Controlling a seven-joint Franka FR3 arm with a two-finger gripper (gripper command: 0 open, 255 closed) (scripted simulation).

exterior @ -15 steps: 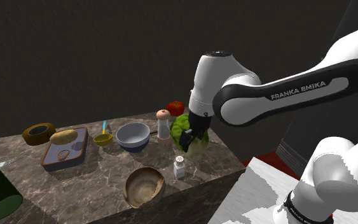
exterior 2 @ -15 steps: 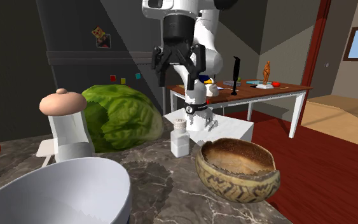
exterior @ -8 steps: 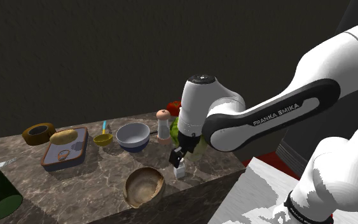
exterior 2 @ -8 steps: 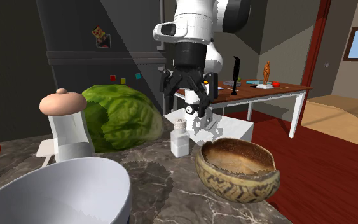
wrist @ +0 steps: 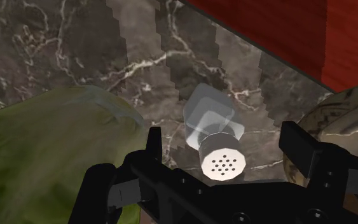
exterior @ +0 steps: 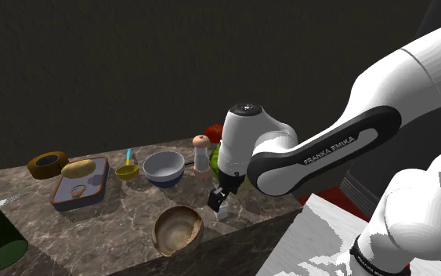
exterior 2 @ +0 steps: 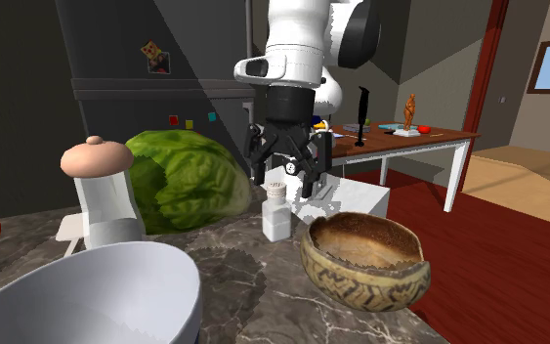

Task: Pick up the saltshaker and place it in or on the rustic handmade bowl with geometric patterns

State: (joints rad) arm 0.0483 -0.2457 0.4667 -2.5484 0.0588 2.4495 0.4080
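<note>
The saltshaker (exterior 2: 275,213), a small clear bottle with a perforated metal cap (wrist: 222,163), stands upright on the dark marble counter (exterior: 124,216) close to its near edge. My gripper (exterior 2: 285,181) hangs open just above it. In the wrist view the black fingers (wrist: 153,145) stand wide apart on either side of the cap and touch nothing. In the shoulder view the gripper (exterior: 219,198) hides most of the shaker (exterior: 223,210). The brown rustic bowl (exterior 2: 365,259) with a dark zigzag band sits empty beside the shaker, toward the shoulder view's lower left (exterior: 178,230).
A green lettuce (exterior 2: 180,181) lies right behind the shaker, with a pepper mill (exterior 2: 105,195) and a white bowl (exterior: 164,167) beyond. Farther along are a small yellow bowl (exterior: 127,171), a tray holding a potato (exterior: 80,187) and a tape roll (exterior: 47,164). The counter edge (exterior: 265,219) is close.
The arm swung in from above the lettuce and lowered. The open gripper now sits over the saltshaker's cap. The shaker and the bowl have not moved.
</note>
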